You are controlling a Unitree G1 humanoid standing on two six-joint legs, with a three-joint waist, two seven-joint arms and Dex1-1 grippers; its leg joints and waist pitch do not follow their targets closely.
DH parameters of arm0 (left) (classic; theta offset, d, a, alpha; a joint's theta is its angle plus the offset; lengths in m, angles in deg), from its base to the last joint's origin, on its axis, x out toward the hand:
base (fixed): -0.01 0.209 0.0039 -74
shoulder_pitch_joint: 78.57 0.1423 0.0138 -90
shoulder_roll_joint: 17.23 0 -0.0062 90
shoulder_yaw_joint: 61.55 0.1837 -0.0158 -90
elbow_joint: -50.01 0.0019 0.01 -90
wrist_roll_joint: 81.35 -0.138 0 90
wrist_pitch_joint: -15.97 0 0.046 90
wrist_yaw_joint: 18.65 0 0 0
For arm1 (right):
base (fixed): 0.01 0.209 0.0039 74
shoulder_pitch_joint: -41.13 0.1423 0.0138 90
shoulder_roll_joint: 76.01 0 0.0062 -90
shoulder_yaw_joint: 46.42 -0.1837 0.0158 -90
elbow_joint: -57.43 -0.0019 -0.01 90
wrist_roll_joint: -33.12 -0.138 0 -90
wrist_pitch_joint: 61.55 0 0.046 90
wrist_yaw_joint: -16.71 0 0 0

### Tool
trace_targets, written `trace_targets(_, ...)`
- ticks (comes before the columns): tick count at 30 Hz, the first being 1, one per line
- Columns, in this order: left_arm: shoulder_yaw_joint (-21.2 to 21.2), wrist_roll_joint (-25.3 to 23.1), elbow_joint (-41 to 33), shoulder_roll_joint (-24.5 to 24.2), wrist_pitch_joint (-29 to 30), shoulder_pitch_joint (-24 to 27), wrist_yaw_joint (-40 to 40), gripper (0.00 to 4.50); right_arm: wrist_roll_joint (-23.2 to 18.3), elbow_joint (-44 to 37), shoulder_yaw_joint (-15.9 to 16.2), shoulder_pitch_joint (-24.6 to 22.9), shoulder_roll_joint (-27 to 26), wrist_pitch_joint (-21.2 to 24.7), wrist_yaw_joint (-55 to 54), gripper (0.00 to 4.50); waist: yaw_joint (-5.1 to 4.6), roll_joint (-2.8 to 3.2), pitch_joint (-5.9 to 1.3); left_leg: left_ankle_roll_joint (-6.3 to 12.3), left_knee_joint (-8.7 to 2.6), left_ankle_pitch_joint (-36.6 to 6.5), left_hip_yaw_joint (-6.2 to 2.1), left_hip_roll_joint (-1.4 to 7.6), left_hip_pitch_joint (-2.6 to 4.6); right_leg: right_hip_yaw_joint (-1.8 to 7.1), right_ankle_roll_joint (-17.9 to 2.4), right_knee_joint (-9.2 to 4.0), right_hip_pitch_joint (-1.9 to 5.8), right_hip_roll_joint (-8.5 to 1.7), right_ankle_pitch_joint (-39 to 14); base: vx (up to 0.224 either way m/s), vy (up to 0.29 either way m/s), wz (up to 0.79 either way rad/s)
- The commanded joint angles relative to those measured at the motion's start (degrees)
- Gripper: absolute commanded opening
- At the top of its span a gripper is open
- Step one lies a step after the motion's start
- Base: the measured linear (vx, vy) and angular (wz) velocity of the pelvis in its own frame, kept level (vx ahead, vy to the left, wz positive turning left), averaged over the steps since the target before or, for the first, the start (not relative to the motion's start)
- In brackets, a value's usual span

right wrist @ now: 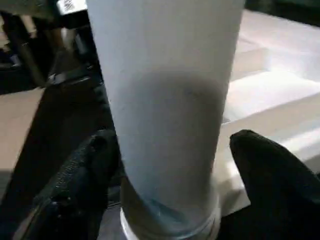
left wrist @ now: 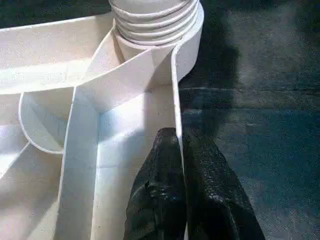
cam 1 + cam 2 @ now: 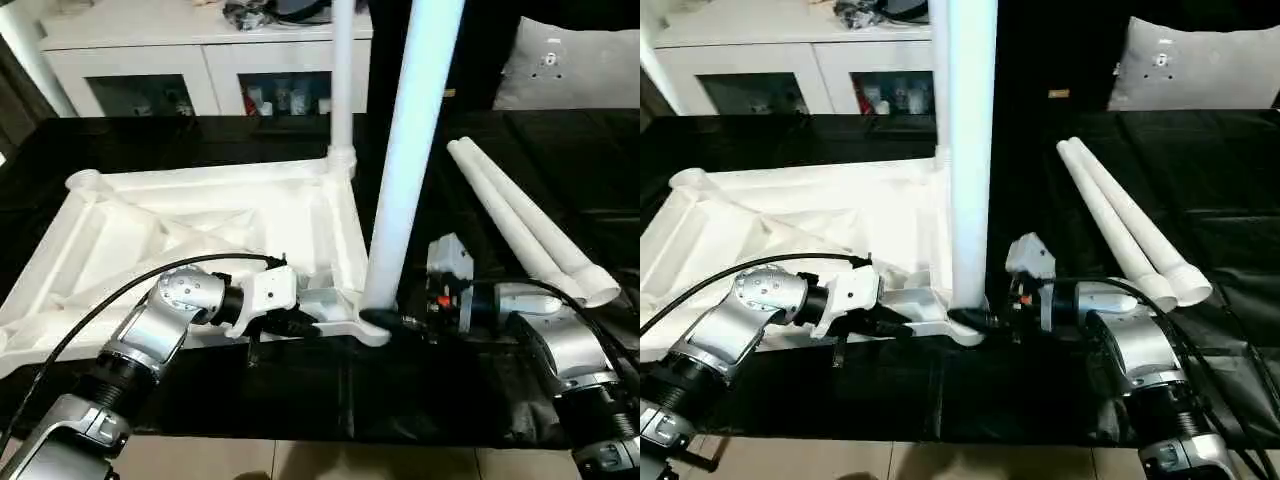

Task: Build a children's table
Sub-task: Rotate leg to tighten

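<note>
From the head views the upturned tabletop [image 3: 200, 225] lies on the black table [image 3: 300, 400] with two loose legs [image 3: 530, 235] beside it, the left wrist view shows the left gripper [image 2: 181, 165] pinching its rim, and the right wrist view shows the right gripper [image 1: 170, 160] spread around the upright leg [image 1: 165, 100]

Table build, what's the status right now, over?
Left gripper shut on tabletop rim. Right gripper open around near standing leg, fingers either side. Far leg upright in its socket; two spare legs on the black cloth. Nothing in the way.
</note>
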Motion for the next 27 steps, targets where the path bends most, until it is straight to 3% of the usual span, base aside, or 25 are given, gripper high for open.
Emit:
trace_targets(1,2.7,-1.7,1.4,-1.1,-1.0,0.2,-2.1,0.0,-1.2,-0.3,0.2,1.1,0.3,0.7,1.6,3.4,-0.12,-1.1,-3.43,4.29,-3.27,-3.6,0.74,0.62,-0.15,1.33,-14.5,-3.04,3.31,-2.99,0.8,0.0,0.0,0.0)
trace_targets(16,2.9,-1.8,2.6,-0.1,-2.0,0.8,-2.0,0.0,-2.4,-1.3,1.2,0.0,0.8,3.3,3.9,2.16,-0.08,-1.36,-3.51,4.17,-3.19,-3.3,0.77,0.57,-0.13,1.27,-14.2,-3.03,3.3,-2.89,0.4,0.0,0.0,0.0)
trace_targets(23,0.1,1.5,-1.3,2.5,4.6,1.9,1.7,0.0,-2.0,-4.6,2.4,-2.9,-3.2,6.5,-2.8,1.97,-0.12,-1.42,-3.42,3.8,-3.31,-3.4,0.73,0.57,-0.2,1.3,-13.8,-3.11,3.31,-2.93,-0.5,0.0,0.0,0.0)
trace_targets(24,-0.3,1.9,-2.7,4.2,7.1,2.0,3.9,0.0,-0.2,-4.4,2.5,-3.3,-5.3,7.2,-7.7,1.97,-0.12,-1.26,-3.27,3.15,-3.43,-3.7,0.72,0.6,-0.19,1.35,-13.8,-3.2,3.21,-3.05,-1.5,0.0,0.0,0.0)
trace_targets(27,-0.6,2.1,-4.2,5.6,10.1,2.1,6.0,0.0,1.5,-3.7,2.4,-3.4,-7.4,8.1,-12.4,1.96,-0.9,-1.48,-2.67,1.05,-4.1,-8.4,0.68,0.38,0.03,1.43,-11.8,-4.2,3.02,-3.02,-11.3,0.0,0.0,0.0)
